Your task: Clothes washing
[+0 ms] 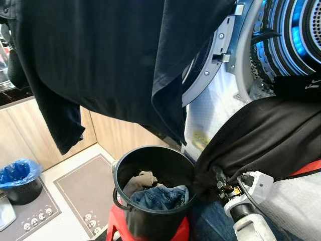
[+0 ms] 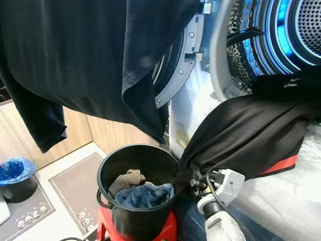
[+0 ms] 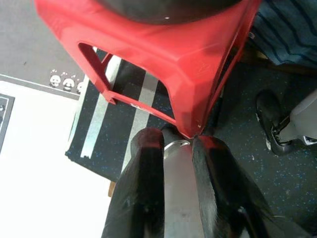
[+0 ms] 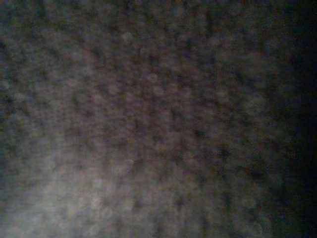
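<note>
Dark navy shirt [image 1: 110,60] hangs across the top of the head view in front of the washer door [image 1: 210,65], w/ the blue-lit drum [image 2: 281,30] open behind; a black garment w/ red trim [image 2: 251,135] drapes out of the drum mouth down over the right gripper [image 2: 193,182], fingers buried in cloth so can't tell jaw state. Black bucket [image 1: 125,165] sits on red stool [image 3: 163,54], holding jeans [image 1: 163,197] and a beige cloth [image 1: 143,179]. Left gripper [image 3: 176,144] hangs low by the stool leg, fingers [image 3: 146,148] slightly parted, holding nothing.
</note>
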`<state>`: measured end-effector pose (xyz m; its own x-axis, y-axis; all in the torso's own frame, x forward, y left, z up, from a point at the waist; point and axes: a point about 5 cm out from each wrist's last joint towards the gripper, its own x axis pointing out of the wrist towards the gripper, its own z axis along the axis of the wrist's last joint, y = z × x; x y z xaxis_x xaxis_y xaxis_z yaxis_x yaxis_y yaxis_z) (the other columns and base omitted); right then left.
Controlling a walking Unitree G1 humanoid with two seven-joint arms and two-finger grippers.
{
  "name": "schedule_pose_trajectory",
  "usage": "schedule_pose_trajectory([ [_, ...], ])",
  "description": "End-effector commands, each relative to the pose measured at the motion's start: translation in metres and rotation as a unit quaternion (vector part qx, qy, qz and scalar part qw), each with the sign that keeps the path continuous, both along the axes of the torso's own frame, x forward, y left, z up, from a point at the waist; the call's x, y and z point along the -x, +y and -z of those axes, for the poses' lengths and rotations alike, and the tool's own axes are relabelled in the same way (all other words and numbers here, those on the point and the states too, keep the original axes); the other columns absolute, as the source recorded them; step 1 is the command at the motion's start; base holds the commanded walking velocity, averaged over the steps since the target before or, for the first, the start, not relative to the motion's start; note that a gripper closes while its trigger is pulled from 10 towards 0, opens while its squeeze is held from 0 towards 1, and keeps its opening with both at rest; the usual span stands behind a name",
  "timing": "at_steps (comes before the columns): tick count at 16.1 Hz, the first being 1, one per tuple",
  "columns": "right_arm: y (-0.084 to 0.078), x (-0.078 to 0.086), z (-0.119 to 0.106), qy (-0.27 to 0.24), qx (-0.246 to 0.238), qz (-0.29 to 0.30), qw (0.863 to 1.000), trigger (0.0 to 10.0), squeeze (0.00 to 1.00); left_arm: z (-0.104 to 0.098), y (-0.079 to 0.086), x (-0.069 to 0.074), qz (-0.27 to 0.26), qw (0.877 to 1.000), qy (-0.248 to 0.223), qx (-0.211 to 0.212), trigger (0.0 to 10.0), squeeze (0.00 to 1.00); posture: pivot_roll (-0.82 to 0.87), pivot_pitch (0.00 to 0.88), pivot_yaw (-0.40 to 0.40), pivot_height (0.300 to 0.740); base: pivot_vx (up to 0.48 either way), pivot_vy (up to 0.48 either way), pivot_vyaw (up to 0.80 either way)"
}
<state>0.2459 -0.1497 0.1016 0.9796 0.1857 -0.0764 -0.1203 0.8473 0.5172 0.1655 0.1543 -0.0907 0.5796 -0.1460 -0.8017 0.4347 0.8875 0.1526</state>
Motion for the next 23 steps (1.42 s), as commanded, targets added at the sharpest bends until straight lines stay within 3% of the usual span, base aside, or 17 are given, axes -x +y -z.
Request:
schedule_pose_trajectory([
  [1, 0.005, -0.006, -0.008, -0.023, -0.007, -0.008, 1.000, 0.0, 0.00, 0.005, 0.008, 0.010, -0.009, 0.999, 0.026, -0.016, 10.0, 0.00, -0.03, 0.000, -0.011, 0.740, 0.000, 0.000, 0.00],
  [3, 0.005, -0.008, -0.020, -0.068, -0.002, -0.041, 0.997, 10.0, 0.00, 0.006, 0.008, 0.012, -0.012, 0.999, 0.028, -0.017, 10.0, 0.00, -0.03, 0.000, -0.012, 0.740, 0.000, 0.000, 0.00],
  [6, -0.004, -0.008, -0.038, -0.113, 0.003, -0.097, 0.989, 10.0, 0.00, 0.007, 0.008, 0.015, -0.012, 0.999, 0.032, -0.016, 10.0, 0.00, -0.04, 0.000, -0.011, 0.740, 0.000, 0.000, 0.00],
  [9, -0.014, 0.000, -0.060, -0.166, 0.017, -0.205, 0.964, 10.0, 0.00, 0.009, 0.006, 0.019, -0.006, 0.999, 0.038, -0.016, 10.0, 0.00, -0.05, 0.000, -0.011, 0.740, 0.000, 0.000, 0.00],
  [15, -0.063, -0.009, -0.105, -0.221, 0.030, -0.257, 0.940, 10.0, 0.00, 0.010, 0.008, 0.024, -0.009, 0.999, 0.044, -0.016, 10.0, 0.00, -0.06, 0.000, -0.020, 0.740, 0.000, 0.000, 0.00],
  [18, -0.081, -0.006, -0.125, -0.244, 0.062, -0.289, 0.924, 10.0, 0.00, 0.011, 0.008, 0.026, -0.011, 0.999, 0.047, -0.015, 10.0, 0.00, -0.06, 0.000, -0.026, 0.740, 0.000, 0.000, 0.00],
  [23, -0.112, -0.009, -0.158, -0.287, 0.065, -0.284, 0.913, 10.0, 0.00, 0.013, 0.008, 0.031, -0.017, 0.998, 0.054, -0.014, 10.0, 0.00, -0.06, 0.000, -0.028, 0.740, 0.000, 0.000, 0.00],
])
